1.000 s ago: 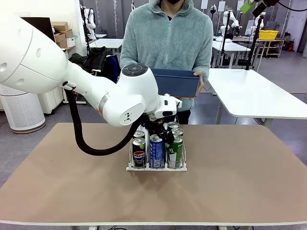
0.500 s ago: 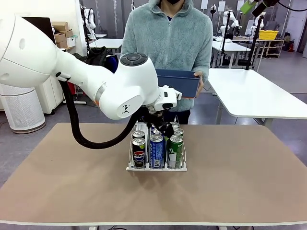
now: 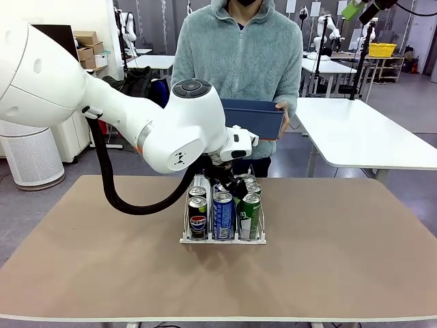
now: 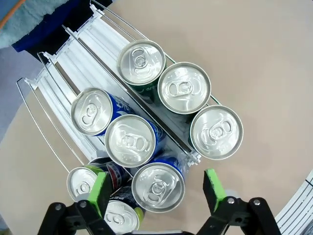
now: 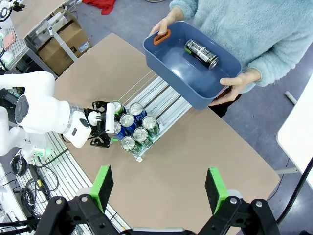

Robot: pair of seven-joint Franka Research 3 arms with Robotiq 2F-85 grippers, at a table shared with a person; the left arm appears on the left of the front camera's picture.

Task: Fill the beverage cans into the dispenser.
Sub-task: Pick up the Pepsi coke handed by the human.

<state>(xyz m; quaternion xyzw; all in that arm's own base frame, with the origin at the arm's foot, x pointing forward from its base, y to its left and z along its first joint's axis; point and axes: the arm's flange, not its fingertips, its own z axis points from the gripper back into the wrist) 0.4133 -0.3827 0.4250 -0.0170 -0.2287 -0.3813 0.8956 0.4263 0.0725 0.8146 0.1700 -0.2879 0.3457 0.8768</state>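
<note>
Nearly done. Dispenser (image 4: 63, 73) at mid-table holds eight cans (image 4: 129, 140): three green, three blue, two black. Black lane has free room toward person. One black can (image 5: 201, 53) left to load, lying in blue bin (image 5: 195, 100) held by person at far side. Left gripper (image 4: 156, 182) wide, empty, above dispenser's front cans. Right gripper (image 5: 159, 185) wide, empty, high over table (image 5: 195, 161).
</note>
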